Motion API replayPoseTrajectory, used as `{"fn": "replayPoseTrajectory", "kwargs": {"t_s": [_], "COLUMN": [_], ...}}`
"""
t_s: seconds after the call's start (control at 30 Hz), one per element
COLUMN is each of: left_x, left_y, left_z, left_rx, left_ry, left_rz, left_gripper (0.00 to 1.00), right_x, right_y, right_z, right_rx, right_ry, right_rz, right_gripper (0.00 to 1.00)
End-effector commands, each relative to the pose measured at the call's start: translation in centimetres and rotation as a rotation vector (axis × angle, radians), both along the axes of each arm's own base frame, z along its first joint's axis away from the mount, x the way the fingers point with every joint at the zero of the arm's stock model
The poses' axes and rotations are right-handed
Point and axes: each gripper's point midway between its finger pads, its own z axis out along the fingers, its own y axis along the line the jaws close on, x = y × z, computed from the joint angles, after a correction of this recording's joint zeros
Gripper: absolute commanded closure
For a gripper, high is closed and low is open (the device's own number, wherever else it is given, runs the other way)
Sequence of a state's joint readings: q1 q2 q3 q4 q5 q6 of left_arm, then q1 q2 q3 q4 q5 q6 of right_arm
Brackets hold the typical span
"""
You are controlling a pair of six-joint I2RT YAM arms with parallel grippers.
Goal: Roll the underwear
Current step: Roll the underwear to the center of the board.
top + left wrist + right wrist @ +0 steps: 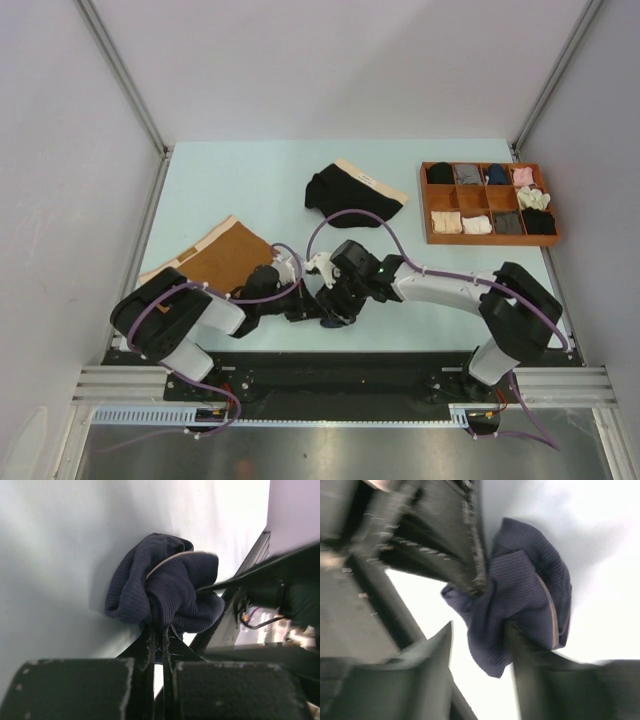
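The navy blue briefs (165,587) are bunched into a loose wad with a strip of pale waistband showing, near the table's front edge. My left gripper (159,630) is shut on the wad's lower edge; it sits at front centre in the top view (303,305). My right gripper (481,627) is open, with one finger pushed into the wad's folds (520,600) and the other apart on the left; in the top view (338,303) it meets the left gripper and hides the wad. The rust-brown briefs (225,255) lie flat at left. The black briefs (350,195) lie at centre back.
A brown wooden tray (487,240) with compartments holding several rolled garments stands at back right. The table's front rail (340,375) runs just in front of both grippers. Grey walls close in the left and right sides.
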State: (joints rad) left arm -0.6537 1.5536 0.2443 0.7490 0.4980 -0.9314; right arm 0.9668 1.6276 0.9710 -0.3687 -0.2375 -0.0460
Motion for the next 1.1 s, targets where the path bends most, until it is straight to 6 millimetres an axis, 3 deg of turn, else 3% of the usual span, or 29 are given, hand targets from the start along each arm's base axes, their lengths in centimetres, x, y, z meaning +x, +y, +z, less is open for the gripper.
{"fn": "replayPoseTrajectory", "kwargs": {"t_s": [0.0, 0.07, 0.2, 0.87, 1.07], "left_x": [-0.9, -1.4, -1.7, -2.7, -2.5], "left_y": [0.8, 1.2, 1.6, 1.4, 1.6], "left_z": [-2.4, -3.1, -3.7, -3.4, -3.6], "left_rx": [0.127, 0.164, 0.209, 0.199, 0.220], "left_ry": [-0.085, -0.084, -0.127, -0.168, -0.164], "left_rz": [-0.137, -0.177, -0.253, -0.375, -0.372], "left_gripper": [1.00, 1.00, 1.00, 1.00, 1.00], "right_x": [1.0, 2.0, 3.5, 6.4, 5.5], "right_y": [-0.3, -0.7, -1.8, -0.7, 0.2], "right_z": [4.5, 5.2, 5.3, 0.1, -0.6], "right_rx": [0.158, 0.198, 0.278, 0.436, 0.461], "right_ry": [-0.011, -0.009, 0.033, 0.174, 0.235], "right_rz": [0.013, -0.011, -0.030, 0.012, 0.076], "right_gripper": [0.26, 0.15, 0.11, 0.08, 0.09]}}
